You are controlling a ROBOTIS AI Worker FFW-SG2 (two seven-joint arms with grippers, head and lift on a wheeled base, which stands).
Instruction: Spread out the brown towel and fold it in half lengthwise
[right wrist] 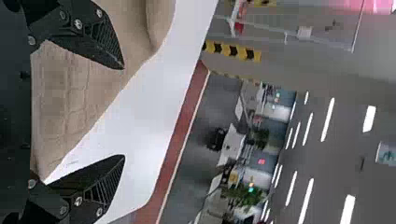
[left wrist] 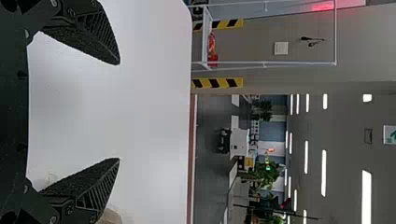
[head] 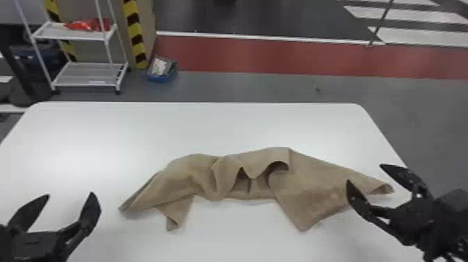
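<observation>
So, the brown towel [head: 310, 174] is lying in a rumpled strip across the middle of the bench [head: 146, 132], left end to right end, with its middle all bunched up. I'd call this the spreading-out bit, no folding done. My left tool [head: 69, 194] is wide with nothing in it, just off the left end of the towel. My right tool [head: 365, 173] is wide and empty too, up by the right end, one finger overlapping the cloth in the head view. Can't tell if it's actually touching.

How I'd go about it: two bits poke out on the near side, a small flap [head: 174, 223] on the left and a bigger corner [head: 302, 223] on the right. I'd try those first, one per tool. Come in low, pinch right near the tip, and check it's a single layer, because grabbing the roll underneath just drags the whole lump. Then lift a touch, pull them apart till the cloth goes taut, and draw both toward the near side evenly. Go uneven and it'll probably twist. Smooth the middle before even thinking about the lengthwise fold.
</observation>
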